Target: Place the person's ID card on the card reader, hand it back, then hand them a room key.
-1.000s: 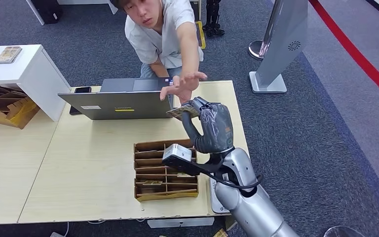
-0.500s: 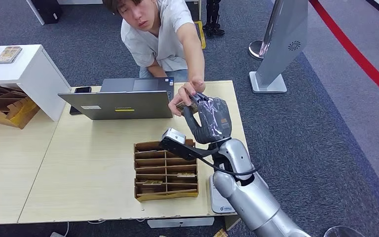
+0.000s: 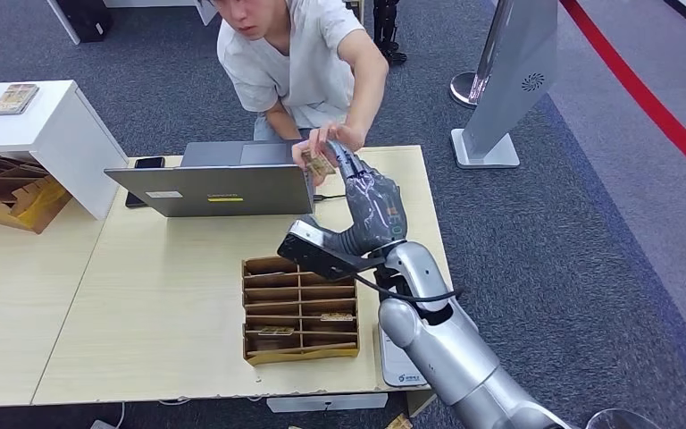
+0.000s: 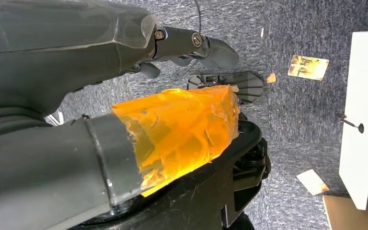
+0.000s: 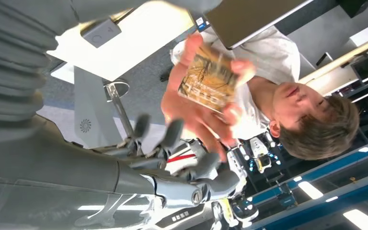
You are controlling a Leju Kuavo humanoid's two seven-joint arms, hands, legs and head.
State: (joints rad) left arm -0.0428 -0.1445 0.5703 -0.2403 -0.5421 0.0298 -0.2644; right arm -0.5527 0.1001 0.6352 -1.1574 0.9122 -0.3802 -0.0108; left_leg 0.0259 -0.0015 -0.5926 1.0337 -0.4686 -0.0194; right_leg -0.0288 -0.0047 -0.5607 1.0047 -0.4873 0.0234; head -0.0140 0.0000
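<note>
A gold patterned room key card (image 3: pixel 319 164) is pinched in the person's hand (image 3: pixel 329 141) above the laptop's right corner. My right hand (image 3: pixel 371 201) reaches out just below it with its fingers spread and nothing in them. In the right wrist view the card (image 5: pixel 208 79) sits in the person's fingers, apart from my fingers (image 5: pixel 172 134). The white card reader (image 3: pixel 395 362) lies at the table's near edge under my right arm. My left hand (image 4: pixel 124 96) hangs over the carpet, its thumb (image 4: pixel 182 129) wrapped in orange tape, holding nothing.
A brown cardboard card rack (image 3: pixel 299 308) with several slots stands mid-table, left of my right arm. A grey laptop (image 3: pixel 214 183) stands open at the far edge, a phone (image 3: pixel 149 163) beside it. The person (image 3: pixel 295 54) leans over the far side. Loose cards (image 4: pixel 308 67) lie on the carpet.
My right arm stretched farther toward the person. The person's hand closed on the card and drew it out of my fingers.
</note>
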